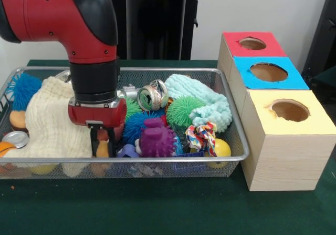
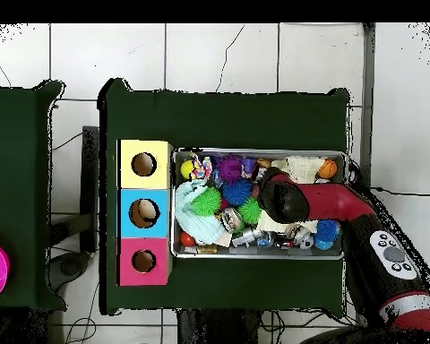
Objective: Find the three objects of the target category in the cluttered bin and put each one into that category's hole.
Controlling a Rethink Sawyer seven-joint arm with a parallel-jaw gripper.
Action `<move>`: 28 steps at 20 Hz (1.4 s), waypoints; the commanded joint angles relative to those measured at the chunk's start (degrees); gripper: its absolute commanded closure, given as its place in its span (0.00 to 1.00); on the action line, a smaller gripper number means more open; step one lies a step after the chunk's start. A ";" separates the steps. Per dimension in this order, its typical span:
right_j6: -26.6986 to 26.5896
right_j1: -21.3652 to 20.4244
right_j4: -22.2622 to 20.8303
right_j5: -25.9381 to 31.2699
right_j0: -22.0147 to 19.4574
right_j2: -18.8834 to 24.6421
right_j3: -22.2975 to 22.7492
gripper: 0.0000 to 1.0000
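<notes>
The silver wire-mesh bin [image 1: 173, 70] lies across the table, full of clutter; it also shows in the overhead view [image 2: 254, 151]. My gripper [image 1: 103, 143] is down inside its left part, beside a cream cloth [image 1: 50, 119], with a small orange thing right at its tip. A purple spiky ball [image 1: 156, 140], a blue spiky ball [image 1: 137, 125] and a green spiky ball [image 1: 184, 110] lie just right of it. Three wooden boxes with holes stand at the bin's right end: red top [image 1: 231, 40], blue top [image 1: 247, 80], yellow top [image 1: 262, 120]. In the overhead view the arm [image 2: 326, 202] hides the gripper.
Also in the bin are a mint knitted cloth [image 1: 205, 95], a knotted coloured rope [image 1: 202, 135], a yellow ball [image 1: 222, 148], crushed drink cans, a blue fuzzy ball [image 1: 22, 88] and a tin lid [image 1: 16, 139]. Green table cloth [image 1: 157, 203] lies in front.
</notes>
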 commanded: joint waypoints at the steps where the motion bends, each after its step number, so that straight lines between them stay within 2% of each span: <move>1: -14.82 6.05 2.59 20.33 -0.01 1.97 -5.06 1.00; 4: -15.89 6.46 1.98 22.90 1.59 1.70 -7.17 1.00; 9: -13.52 4.79 0.23 22.54 2.89 1.06 -6.94 1.00; 11: -12.59 1.72 0.48 22.39 3.28 1.42 -5.40 1.00; 15: -8.43 -11.27 0.87 19.84 5.65 1.06 -0.62 1.00; 17: -6.58 -15.99 0.25 18.08 7.12 0.08 0.75 1.00; 20: -5.75 -20.34 0.42 18.36 8.55 -0.66 2.01 1.00; 23: -4.28 -23.16 3.49 22.06 9.32 -1.02 3.82 1.00; 26: -0.24 -27.01 6.74 23.89 10.79 -2.50 7.82 1.00; 28: 2.20 -29.14 9.07 22.52 11.01 -2.52 10.81 1.00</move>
